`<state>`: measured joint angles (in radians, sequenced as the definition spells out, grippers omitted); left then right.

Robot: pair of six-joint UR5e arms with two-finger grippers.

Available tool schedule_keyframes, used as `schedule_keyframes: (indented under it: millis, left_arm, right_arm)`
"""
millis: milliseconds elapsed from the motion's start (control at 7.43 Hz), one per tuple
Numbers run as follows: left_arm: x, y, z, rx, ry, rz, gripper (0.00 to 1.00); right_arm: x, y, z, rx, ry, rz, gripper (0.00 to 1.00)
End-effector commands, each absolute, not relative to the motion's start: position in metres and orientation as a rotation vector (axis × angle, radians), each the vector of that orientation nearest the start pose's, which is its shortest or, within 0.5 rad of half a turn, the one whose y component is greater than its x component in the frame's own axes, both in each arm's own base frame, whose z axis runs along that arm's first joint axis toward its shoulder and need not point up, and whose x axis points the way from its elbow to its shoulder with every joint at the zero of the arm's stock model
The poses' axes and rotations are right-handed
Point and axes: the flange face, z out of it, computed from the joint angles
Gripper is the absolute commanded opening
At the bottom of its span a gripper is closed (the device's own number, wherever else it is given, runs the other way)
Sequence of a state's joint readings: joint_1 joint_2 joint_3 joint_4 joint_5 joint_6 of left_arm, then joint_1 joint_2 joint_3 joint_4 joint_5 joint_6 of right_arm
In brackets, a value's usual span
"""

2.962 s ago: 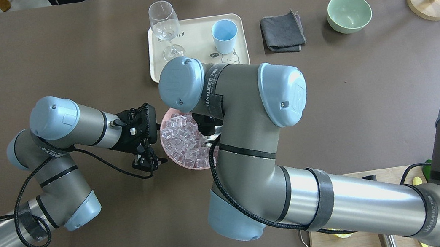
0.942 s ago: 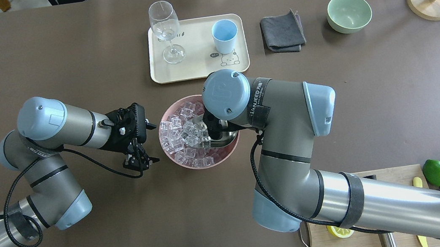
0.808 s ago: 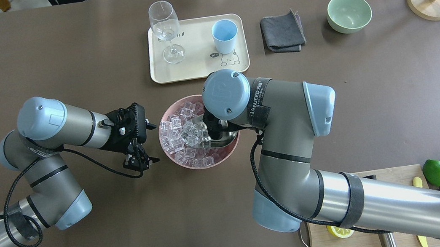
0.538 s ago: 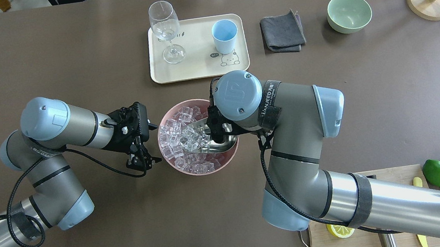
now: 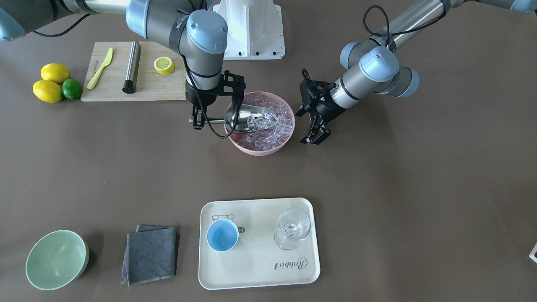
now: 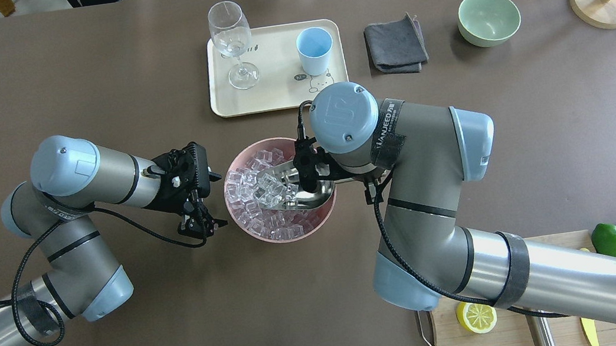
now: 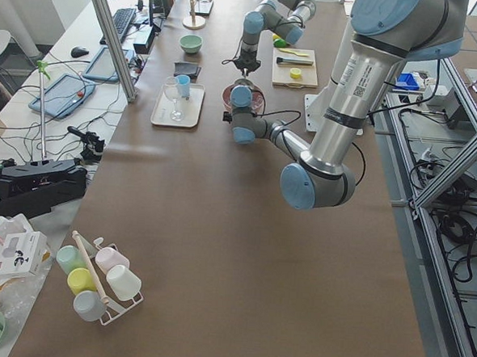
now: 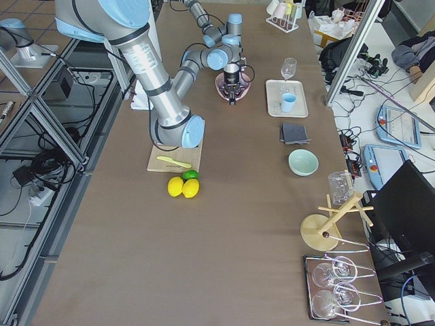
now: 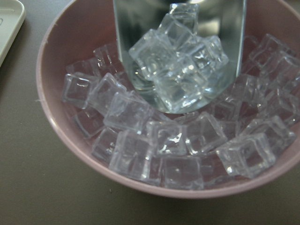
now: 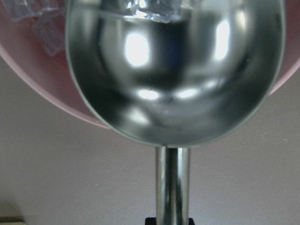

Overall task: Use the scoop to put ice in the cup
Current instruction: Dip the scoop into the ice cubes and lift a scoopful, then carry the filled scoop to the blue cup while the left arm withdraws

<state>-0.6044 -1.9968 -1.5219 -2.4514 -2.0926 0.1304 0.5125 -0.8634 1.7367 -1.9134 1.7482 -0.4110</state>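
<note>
A pink bowl (image 5: 254,151) (image 6: 244,226) in mid-table is full of clear ice (image 5: 268,138) (image 9: 140,164). The steel scoop (image 5: 237,118) (image 6: 311,196) (image 10: 173,84) lies over the bowl's right side, and several cubes (image 9: 180,75) sit in its trough. My right gripper (image 5: 200,121) is shut on the scoop's rod handle (image 10: 172,187) just outside the bowl. My left gripper (image 5: 314,135) (image 6: 202,225) hangs open beside the bowl's left rim, holding nothing. The light-blue cup (image 5: 222,235) (image 6: 314,50) stands on the cream tray (image 5: 260,272) (image 6: 280,96) beyond the bowl.
A stemmed glass (image 6: 231,37) shares the tray. A grey cloth (image 6: 395,45) and a pale green bowl (image 6: 488,18) lie to its right. The cutting board (image 5: 134,90) holds a lemon half, a knife and a steel cylinder, with lemons and a lime (image 5: 72,88) beside it.
My right arm has come down with the scoop, which has cubes in it. The left gripper has barely shifted.
</note>
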Motion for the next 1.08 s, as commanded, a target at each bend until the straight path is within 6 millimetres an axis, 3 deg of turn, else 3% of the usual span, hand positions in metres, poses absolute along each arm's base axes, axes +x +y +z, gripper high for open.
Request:
schedule_keyframes:
  millis: [0, 538, 808, 942]
  left_arm:
    - [0.493, -0.441, 0.335, 1.014, 0.983, 1.252, 0.99]
    - [0.492, -0.442, 0.335, 1.016, 0.983, 1.251, 0.99]
    - [0.492, -0.441, 0.336, 1.016, 0.984, 1.252, 0.99]
    - [0.492, -0.441, 0.335, 1.017, 0.984, 1.252, 0.99]
  right_arm:
    - [-0.502, -0.438, 0.215, 0.494, -0.411, -1.450, 0.00]
    - [-0.463, -0.464, 0.213, 0.487, -0.450, -1.374, 0.00]
    - [-0.414, -0.502, 0.227, 0.411, -0.531, -1.238, 0.00]
    - [-0.401, -0.511, 0.234, 0.377, -0.554, -1.105, 0.00]
